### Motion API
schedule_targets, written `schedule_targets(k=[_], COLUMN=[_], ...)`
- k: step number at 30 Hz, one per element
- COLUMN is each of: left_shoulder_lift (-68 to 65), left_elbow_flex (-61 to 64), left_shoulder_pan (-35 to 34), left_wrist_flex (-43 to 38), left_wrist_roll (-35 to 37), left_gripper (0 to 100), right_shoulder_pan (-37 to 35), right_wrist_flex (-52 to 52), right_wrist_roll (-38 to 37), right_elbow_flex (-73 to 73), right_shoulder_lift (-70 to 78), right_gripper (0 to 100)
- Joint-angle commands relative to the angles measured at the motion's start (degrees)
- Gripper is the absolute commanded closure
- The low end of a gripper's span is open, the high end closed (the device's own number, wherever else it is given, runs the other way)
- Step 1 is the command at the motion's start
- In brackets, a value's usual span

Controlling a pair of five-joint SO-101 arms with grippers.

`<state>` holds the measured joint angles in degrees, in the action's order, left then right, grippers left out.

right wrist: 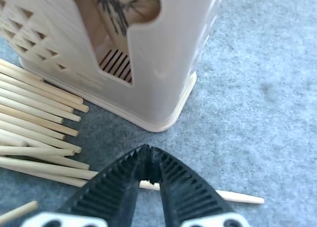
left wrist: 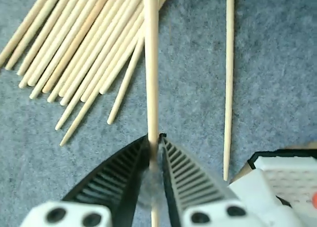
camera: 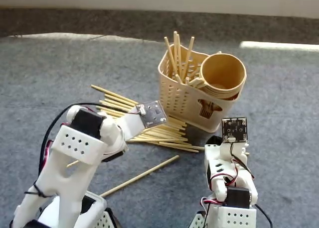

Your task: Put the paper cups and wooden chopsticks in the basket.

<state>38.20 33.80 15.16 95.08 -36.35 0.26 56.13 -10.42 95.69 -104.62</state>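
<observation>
The cream basket (camera: 182,96) stands at the table's middle with stacked paper cups (camera: 223,76) and several upright chopsticks (camera: 178,56) inside. A pile of wooden chopsticks (camera: 149,131) lies on the grey mat against its near-left side. My left gripper (left wrist: 154,138) is over this pile, shut on one chopstick (left wrist: 150,63) that runs straight out from its tips. My right gripper (right wrist: 149,150) is shut just in front of the basket's corner (right wrist: 168,113). One chopstick (right wrist: 233,196) lies on the mat beneath its fingers; a grip on it cannot be made out.
A lone chopstick (camera: 139,175) lies diagonally on the mat between the two arms. In the left wrist view another single stick (left wrist: 229,83) lies beside the held one. The mat's far edge (camera: 99,36) runs behind the basket, with open mat at far left and right.
</observation>
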Motion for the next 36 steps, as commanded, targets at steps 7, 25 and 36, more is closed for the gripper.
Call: schedule_targets(k=[7,25,36], left_shoulder_lift=[9.01,8.75,0.92], left_elbow_flex=[-9.8,-15.87,-12.0], left_shoulder_pan=[0.22,0.31,6.81], left_wrist_flex=[-10.81,-58.2,-72.7], left_wrist_roll=[14.33,43.16,46.77], left_gripper=[99,99,99], right_shoulder_pan=[0.57,0.57,0.57], right_wrist_flex=[0.04,0.04,0.04], right_wrist_roll=[-0.53,-0.53,-0.53], right_elbow_flex=[7.69,7.69,7.69], right_shoulder_lift=[-0.57,-0.57,-0.57], right_gripper=[98.7,98.7,98.7])
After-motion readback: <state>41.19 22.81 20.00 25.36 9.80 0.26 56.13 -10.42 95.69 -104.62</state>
